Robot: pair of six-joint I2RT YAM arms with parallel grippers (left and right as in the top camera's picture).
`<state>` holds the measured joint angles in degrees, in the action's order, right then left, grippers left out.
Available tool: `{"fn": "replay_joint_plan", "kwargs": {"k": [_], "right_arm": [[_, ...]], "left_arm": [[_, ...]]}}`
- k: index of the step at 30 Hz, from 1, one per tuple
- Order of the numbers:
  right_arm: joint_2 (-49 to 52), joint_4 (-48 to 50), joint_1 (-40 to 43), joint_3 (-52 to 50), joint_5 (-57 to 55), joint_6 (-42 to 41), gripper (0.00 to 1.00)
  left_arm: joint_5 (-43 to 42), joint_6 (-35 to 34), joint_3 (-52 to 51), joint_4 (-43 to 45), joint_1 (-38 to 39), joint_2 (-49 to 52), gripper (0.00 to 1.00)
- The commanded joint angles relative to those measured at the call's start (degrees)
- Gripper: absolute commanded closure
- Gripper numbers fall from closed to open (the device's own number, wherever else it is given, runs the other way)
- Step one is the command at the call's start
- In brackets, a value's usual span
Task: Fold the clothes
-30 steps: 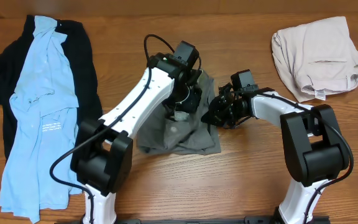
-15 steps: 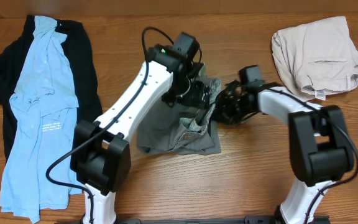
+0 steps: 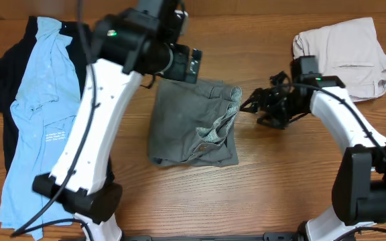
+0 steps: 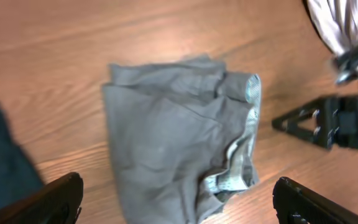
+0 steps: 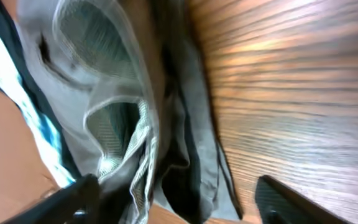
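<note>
The medium-grey shorts (image 3: 191,124) lie in a rumpled, folded heap at the table's middle, with the pale pocket lining (image 4: 248,93) showing at their right edge. My left gripper (image 4: 179,205) hangs open high above them, holding nothing. My right gripper (image 3: 252,112) is open just to the right of the shorts' right edge, low over the table. In the right wrist view the shorts (image 5: 135,118) fill the space ahead of the spread fingers (image 5: 79,194). Nothing is gripped.
A light-blue shirt (image 3: 39,127) lies over a black garment (image 3: 89,60) at the left side of the table. Beige shorts (image 3: 344,60) sit folded at the back right. Bare wood shows in front of the grey shorts.
Both grippers have opened and let go of the grey shorts. The left arm has risen up and back; the right gripper has drawn off to the right. The shorts have settled flatter.
</note>
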<state>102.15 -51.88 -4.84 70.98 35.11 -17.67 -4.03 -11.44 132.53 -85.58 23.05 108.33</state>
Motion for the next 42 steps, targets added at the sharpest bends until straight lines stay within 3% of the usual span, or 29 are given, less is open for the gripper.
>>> {"fn": "replay_joint_plan", "kwargs": {"k": [1, 6, 14, 25, 29, 31, 33, 34, 37, 42], "right_arm": [[-0.4, 1.0, -6.6, 1.0, -6.4, 2.2, 0.00], [1.9, 3.9, -14.3, 1.0, -14.1, -1.9, 0.00], [7.3, 7.3, -19.8, 1.0, -27.1, -5.3, 0.00], [12.0, 11.2, -19.9, 1.0, -30.0, -4.9, 0.00], [15.2, 12.0, -21.4, 1.0, -25.9, -6.0, 0.05], [16.6, 12.5, -22.7, 1.0, -22.6, -8.3, 0.17], [17.0, 13.0, -23.5, 1.0, -19.5, -9.5, 0.43], [17.0, 13.1, -24.0, 1.0, -18.8, -11.6, 0.67], [17.0, 13.4, -24.9, 1.0, -18.0, -15.5, 0.96], [17.0, 15.3, -25.1, 1.1, -13.0, -16.7, 0.96]], "left_arm": [[3.2, 1.2, 1.3, -0.8, -1.5, -1.4, 0.00], [3.2, 1.2, 1.2, -2.9, -2.9, -1.4, 0.00], [5.3, 1.3, 1.2, -4.2, -3.0, -1.4, 0.00], [5.6, 1.9, 1.2, -4.7, -3.0, -1.4, 0.00], [5.6, 2.1, 1.2, -4.7, -2.9, -1.3, 0.00], [5.6, 2.1, 1.2, -4.7, -2.9, -1.3, 0.00], [5.6, 2.0, 1.2, -4.7, -3.0, -1.3, 0.00], [5.6, 2.1, 1.2, -4.7, -3.0, -1.3, 0.00], [5.6, 2.0, 1.2, -4.7, -3.0, -1.2, 0.00], [5.6, 2.0, 1.2, -4.6, -3.0, -1.2, 0.00]]}}
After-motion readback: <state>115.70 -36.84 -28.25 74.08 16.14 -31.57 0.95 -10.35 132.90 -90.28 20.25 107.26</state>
